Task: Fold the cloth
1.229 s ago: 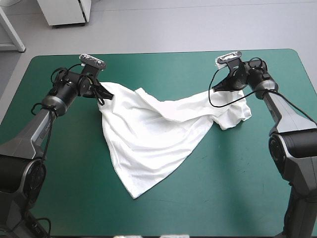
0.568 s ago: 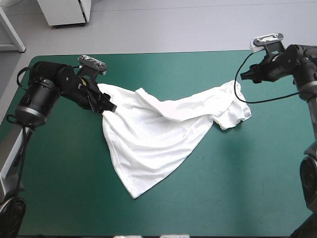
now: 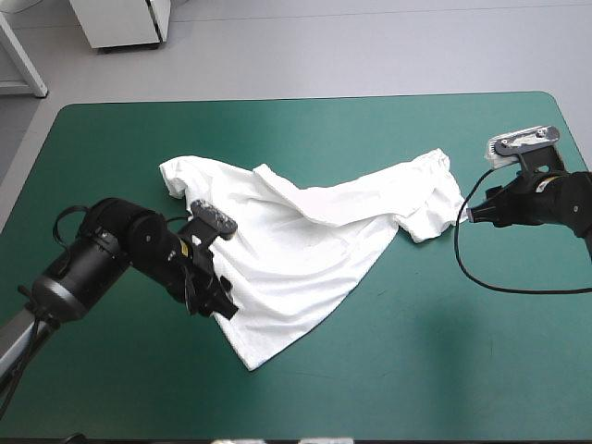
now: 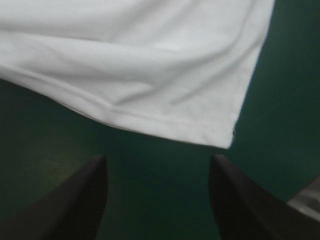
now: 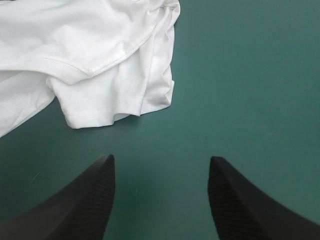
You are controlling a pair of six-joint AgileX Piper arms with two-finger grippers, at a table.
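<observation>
T-shirt (image 3: 305, 240) lies loosely spread and creased mid-table on the teal-green cover (image 3: 435, 361); left gripper (image 4: 157, 167) stands wide apart and empty at its near-left edge, right gripper (image 5: 160, 165) wide apart and empty just right of it

A robotics lab, by its teal-green covered table (image 3: 305, 120), plain grey floor (image 3: 370, 46) and white cabinet (image 3: 120, 23).
</observation>
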